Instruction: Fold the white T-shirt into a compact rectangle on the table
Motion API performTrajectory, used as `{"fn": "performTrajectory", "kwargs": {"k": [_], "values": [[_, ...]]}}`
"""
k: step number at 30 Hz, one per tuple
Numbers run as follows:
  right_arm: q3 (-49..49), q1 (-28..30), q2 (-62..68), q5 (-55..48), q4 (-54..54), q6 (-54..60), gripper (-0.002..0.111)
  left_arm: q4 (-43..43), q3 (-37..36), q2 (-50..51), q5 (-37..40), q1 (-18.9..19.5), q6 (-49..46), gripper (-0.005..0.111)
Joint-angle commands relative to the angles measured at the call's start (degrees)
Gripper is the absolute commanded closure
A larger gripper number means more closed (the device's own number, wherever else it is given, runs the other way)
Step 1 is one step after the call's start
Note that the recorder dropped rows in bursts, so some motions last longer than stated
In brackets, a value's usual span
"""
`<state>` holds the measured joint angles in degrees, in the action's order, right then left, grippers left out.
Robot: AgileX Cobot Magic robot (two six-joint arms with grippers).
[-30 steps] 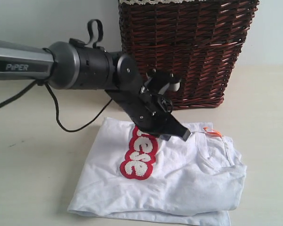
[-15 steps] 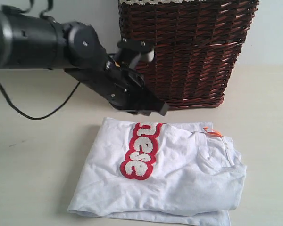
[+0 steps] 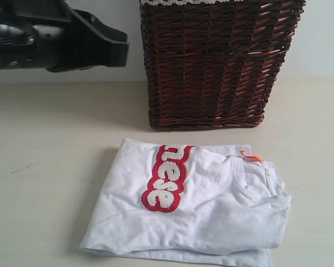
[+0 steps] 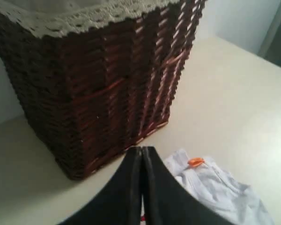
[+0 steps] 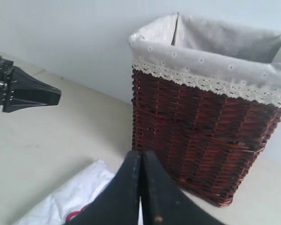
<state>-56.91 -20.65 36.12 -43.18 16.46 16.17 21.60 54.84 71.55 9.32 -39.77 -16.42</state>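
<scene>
Change: the left gripper (image 3: 121, 53), which a second ago hung low over the white T-shirt (image 3: 200, 211) beside its red-outlined lettering (image 3: 167, 181), has lifted and drawn back to the upper left of the exterior view. No part of the arm now overlies the cloth.
Left gripper state: jaws pressed together and empty, tips meeting in the left wrist view.
Right gripper (image 5: 141, 152): jaws likewise closed on nothing, raised high over the scene and absent from the exterior view.
T-shirt position: flat on the table (image 3: 39, 144), just in front of the wicker basket (image 3: 211, 67) and not touching it. The lettering faces up and the orange neck tag (image 3: 250, 155) sits at the far right corner. It has not shifted over the last second.
Meaning for the task: the shirt lies in stacked layers forming a rough rectangle, so the withdrawal probably marks the end of the folding. The outline is slightly skewed, and a lower layer shows along the near edge.
Edges: a narrow strip of bare table separates the far hem from the basket base. The near hem runs close to the bottom of the exterior view, so the table's own edge cannot be located.
Open room: there is broad bare table to the left of the shirt and some to its right. The basket wall blocks any approach from the far side.
</scene>
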Motion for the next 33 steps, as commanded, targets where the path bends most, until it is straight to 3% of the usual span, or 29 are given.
{"fn": "performTrajectory", "kwargs": {"k": [1,12,19,26,33], "values": [[2.41,0.36,-4.42,3.65,0.30,0.18,0.108,0.06,-6.80,-9.13,-6.60,0.15,0.36,0.107],[9.45,0.36,-17.03,12.98,-0.95,-2.33,0.108,0.32,-20.06,-30.27,-21.83,0.15,3.14,0.107],[12.63,1.32,-27.46,14.56,-21.68,-22.07,0.108,0.32,-26.18,-39.32,-28.19,0.15,3.50,0.107],[12.63,6.57,-36.01,14.44,-25.49,-24.92,0.108,0.32,-27.28,-42.90,-29.88,0.15,3.62,0.107],[13.02,12.39,-36.12,15.39,-24.67,-25.34,0.108,0.08,-27.38,-45.17,-30.12,0.15,3.19,0.107]]}}
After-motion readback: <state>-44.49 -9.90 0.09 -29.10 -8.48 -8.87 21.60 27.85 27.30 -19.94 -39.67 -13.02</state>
